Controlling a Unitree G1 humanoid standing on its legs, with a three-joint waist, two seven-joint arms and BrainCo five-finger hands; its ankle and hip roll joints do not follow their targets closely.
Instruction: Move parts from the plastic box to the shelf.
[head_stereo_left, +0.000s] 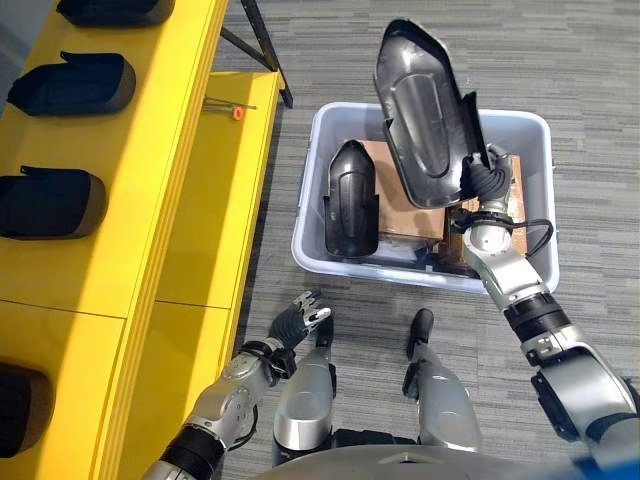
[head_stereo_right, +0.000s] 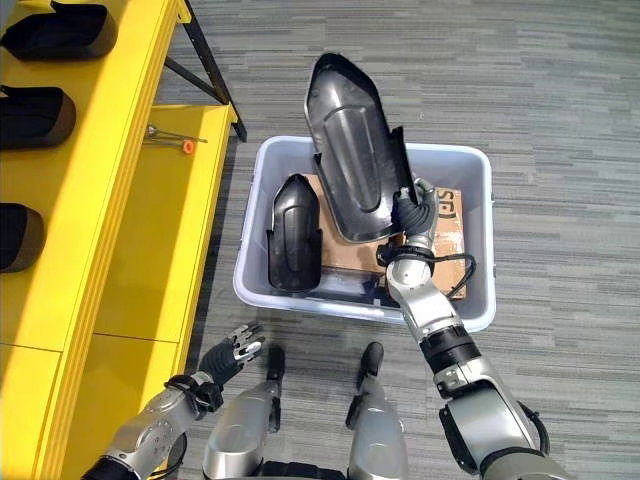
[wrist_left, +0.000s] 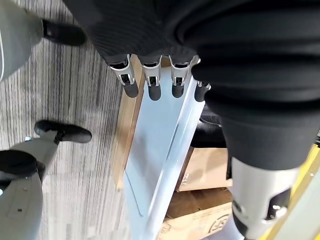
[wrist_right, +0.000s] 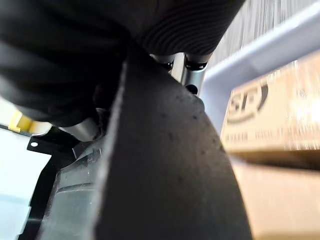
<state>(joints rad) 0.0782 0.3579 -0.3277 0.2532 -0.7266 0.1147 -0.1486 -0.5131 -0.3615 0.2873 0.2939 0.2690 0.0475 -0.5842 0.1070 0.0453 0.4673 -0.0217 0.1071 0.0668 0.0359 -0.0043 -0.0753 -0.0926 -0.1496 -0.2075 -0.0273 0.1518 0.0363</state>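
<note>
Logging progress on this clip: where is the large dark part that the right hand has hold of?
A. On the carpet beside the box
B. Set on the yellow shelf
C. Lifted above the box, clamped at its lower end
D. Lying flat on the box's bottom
C: the right hand grips the lower end of the dark part, which stands raised over the box, while a second part lies inside.

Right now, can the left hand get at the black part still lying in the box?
Probably yes: the left hand is open and empty near the plastic box, and the part lies uncovered at the box's left end.
</note>
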